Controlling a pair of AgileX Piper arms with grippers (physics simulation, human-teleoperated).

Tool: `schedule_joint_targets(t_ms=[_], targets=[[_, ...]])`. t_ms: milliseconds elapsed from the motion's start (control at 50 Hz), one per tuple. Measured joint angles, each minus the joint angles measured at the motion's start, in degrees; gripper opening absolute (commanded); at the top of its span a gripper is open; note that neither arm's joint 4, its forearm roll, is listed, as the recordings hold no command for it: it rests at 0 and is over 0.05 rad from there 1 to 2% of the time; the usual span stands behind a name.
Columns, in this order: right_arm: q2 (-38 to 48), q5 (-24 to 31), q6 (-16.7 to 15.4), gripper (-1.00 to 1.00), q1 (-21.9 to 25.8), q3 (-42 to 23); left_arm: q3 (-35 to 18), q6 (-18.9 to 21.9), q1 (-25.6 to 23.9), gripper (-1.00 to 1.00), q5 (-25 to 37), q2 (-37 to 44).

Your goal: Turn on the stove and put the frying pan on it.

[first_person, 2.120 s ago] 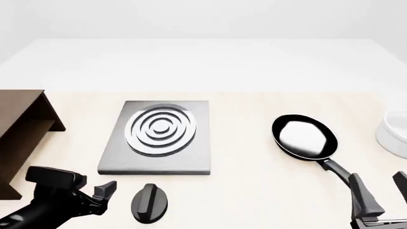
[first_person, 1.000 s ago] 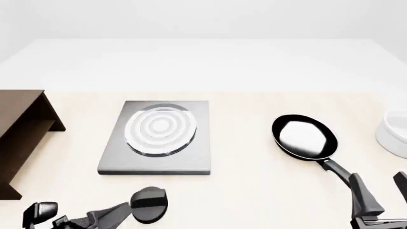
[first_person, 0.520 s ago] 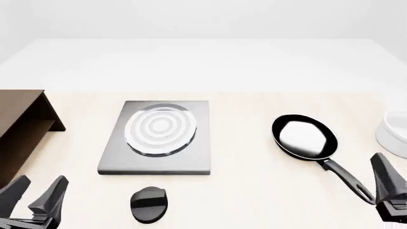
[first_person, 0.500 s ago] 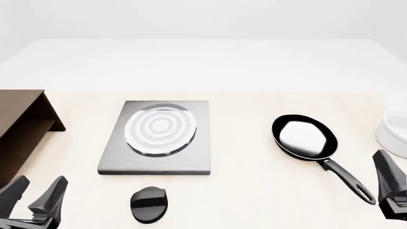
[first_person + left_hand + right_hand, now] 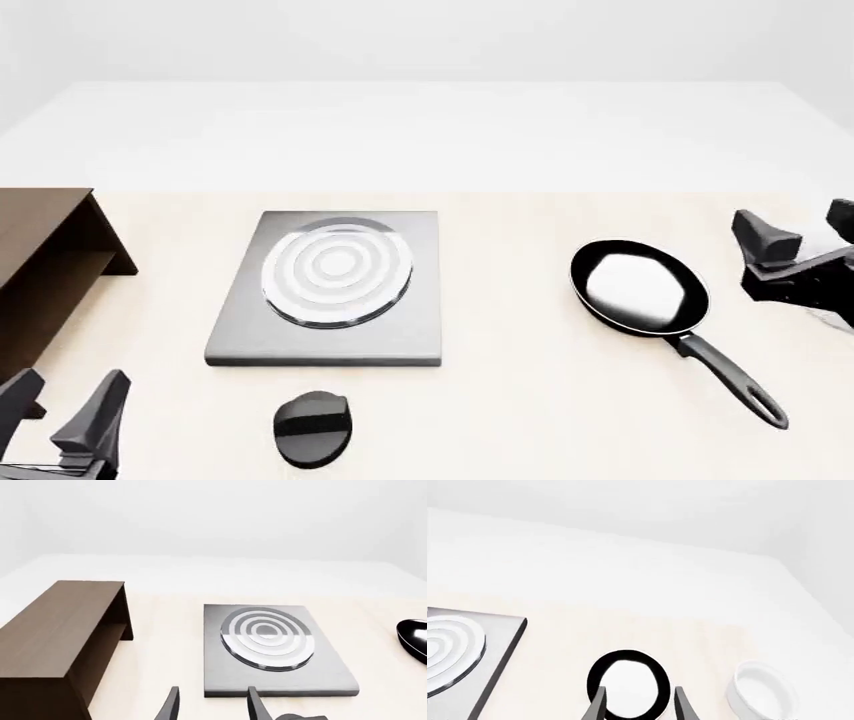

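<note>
The stove (image 5: 327, 335) is a grey slab with a pale ringed burner (image 5: 334, 270) at centre left. Its black oval knob (image 5: 311, 428) lies on the table just in front of it. My left gripper (image 5: 60, 420) stands open at the near left corner, apart from the knob, with nothing between its fingers (image 5: 172, 707). The frying pan (image 5: 638, 286) rests on the table to the right of the stove, its handle (image 5: 727, 375) pointing toward the near right. My right gripper (image 5: 801, 245) hovers open just right of the pan; in the right wrist view the pan (image 5: 627, 685) lies below its fingers (image 5: 680, 705).
A brown wooden shelf (image 5: 40, 270) stands at the left edge, also in the left wrist view (image 5: 60, 640). A white bowl (image 5: 760, 690) sits right of the pan, mostly hidden behind my right gripper in the front view.
The knob was turned and the burner went from dark-grooved to pale. My left gripper then drew back to the near left corner. My right gripper moved from beside the handle's end to right of the pan.
</note>
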Motion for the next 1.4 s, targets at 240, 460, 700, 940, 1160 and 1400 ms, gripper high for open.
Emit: schedule_joint_targets(t_ms=[240, 460, 700, 940, 1160, 1400], targets=[[14.1, -9.9, -2.6, 1.00, -1.6, 2.6, -0.8, 0.1, 0.1, 1.00, 1.2, -0.2], [19.8, -16.4, -3.8, 1.00, -2.4, 7.2, -1.4, 0.1, 0.7, 1.00, 0.7, 4.2], [25.0, -23.1, -4.0, 1.00, -3.3, 12.1, 0.0, -0.2, 1.2, 1.00, -24.1, 29.1], [31.5, -30.9, -4.7, 1.00, -4.5, 15.5, 0.1, -0.6, 1.3, 1.00, -22.6, 26.7], [38.3, -38.8, -5.7, 1.00, -6.4, 18.3, 1.8, -0.9, 1.3, 1.00, -11.0, 11.1], [44.1, -45.0, -6.6, 1.00, -7.7, 20.0, 1.7, -1.2, 1.3, 1.00, -3.9, 3.2]])
